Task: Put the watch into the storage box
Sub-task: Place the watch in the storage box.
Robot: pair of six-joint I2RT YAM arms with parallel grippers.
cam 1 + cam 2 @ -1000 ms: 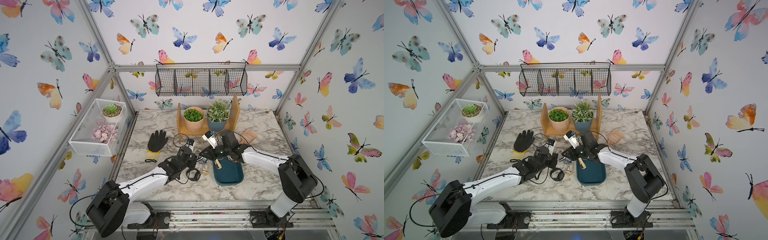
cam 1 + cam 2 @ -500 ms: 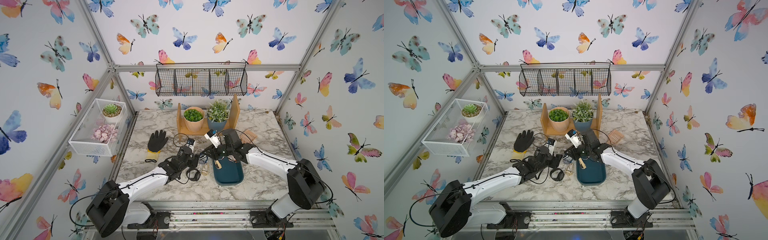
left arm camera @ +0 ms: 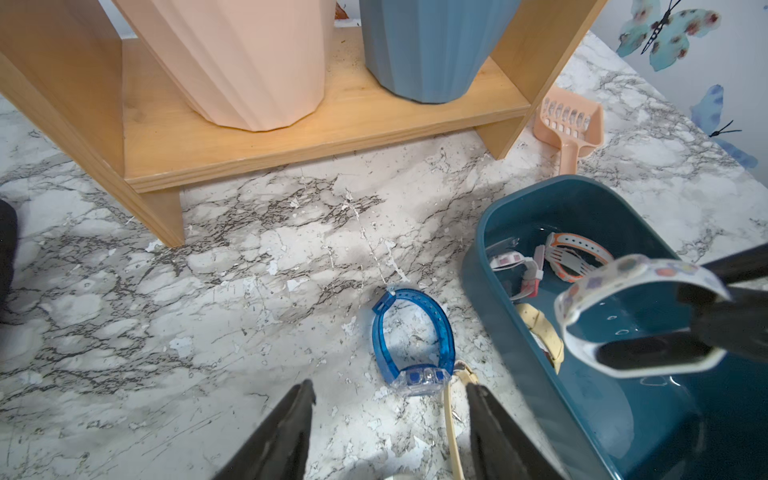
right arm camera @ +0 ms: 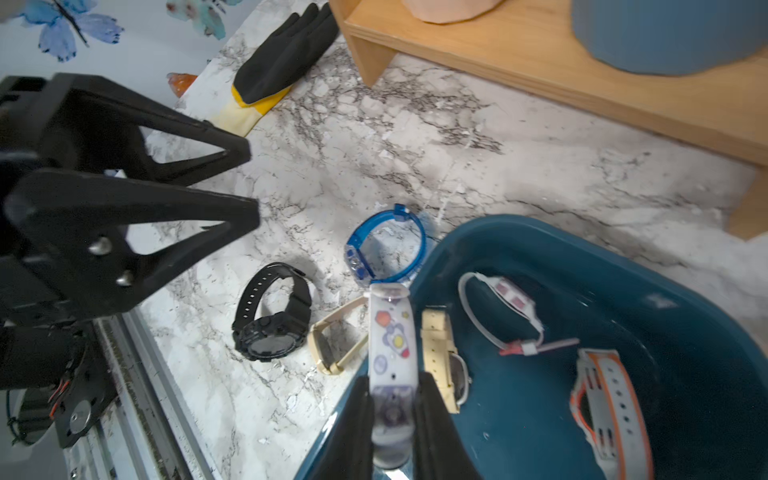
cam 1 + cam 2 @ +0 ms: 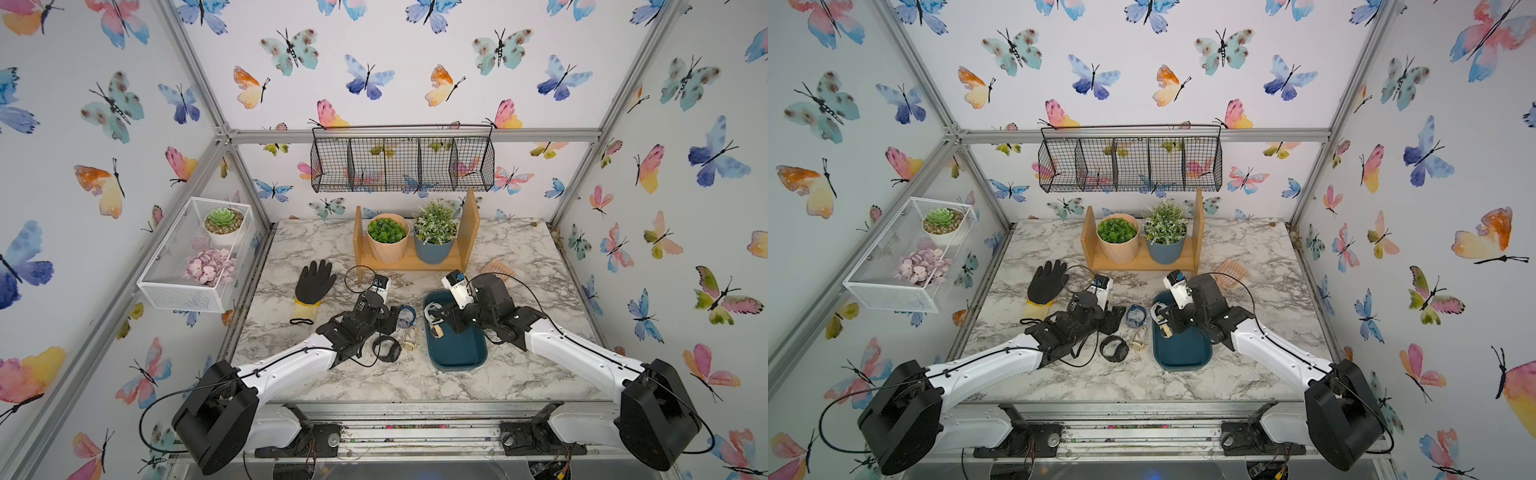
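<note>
White watch (image 4: pixel 392 332) w/ planet-print strap pinched between jaws of right gripper (image 4: pixel 392 386), held in air over teal storage box (image 5: pixel 459 351), at box edge facing left gripper (image 3: pixel 390 390). Inside box already 3: cream watch (image 4: pixel 436 345), white-pink watch (image 4: pixel 511 295), orange-white watch (image 4: pixel 611 399). Jaws of left gripper spread wide, holding nothing, over marble table (image 4: pixel 415 145) near blue watch (image 3: pixel 413 376). Also on table, outside box: black watch (image 4: pixel 270 340), beige watch (image 4: pixel 338 313). Black glove (image 4: pixel 286 62) further off, near wooden plant stand (image 4: pixel 540 62).
</note>
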